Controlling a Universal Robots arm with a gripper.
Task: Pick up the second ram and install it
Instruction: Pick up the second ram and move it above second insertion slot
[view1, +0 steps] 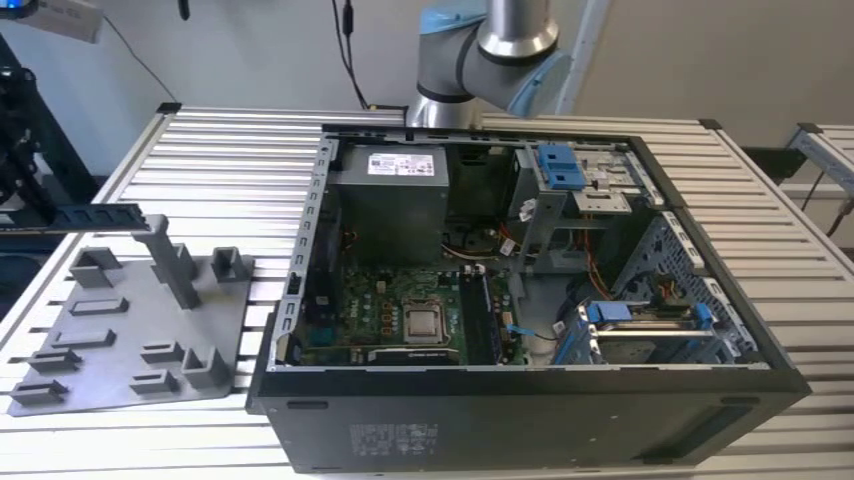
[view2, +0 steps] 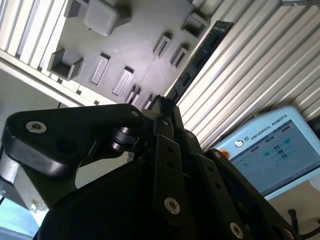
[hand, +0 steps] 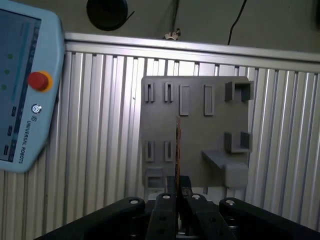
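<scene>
Memory stick (view1: 100, 216), judged light, stiff, fragile, clamped by its flat faces near the middle in the closed pincer (hand: 178, 189), 9 o'clock of computer case (view1: 534, 420) in exterior view.

Black metal computer case (view1: 534, 430) sitting beside grey plastic fixture plate (view1: 123, 372), on exterior view's right; flat dark second ram (view1: 100, 216) hanging above plate.

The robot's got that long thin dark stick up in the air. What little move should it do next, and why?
Probably carry it toward the exterior view's right, to the open black computer case. The gripper is shut on the long, thin dark memory stick, held over the grey plastic fixture plate, and the green motherboard lies inside that case.
</scene>
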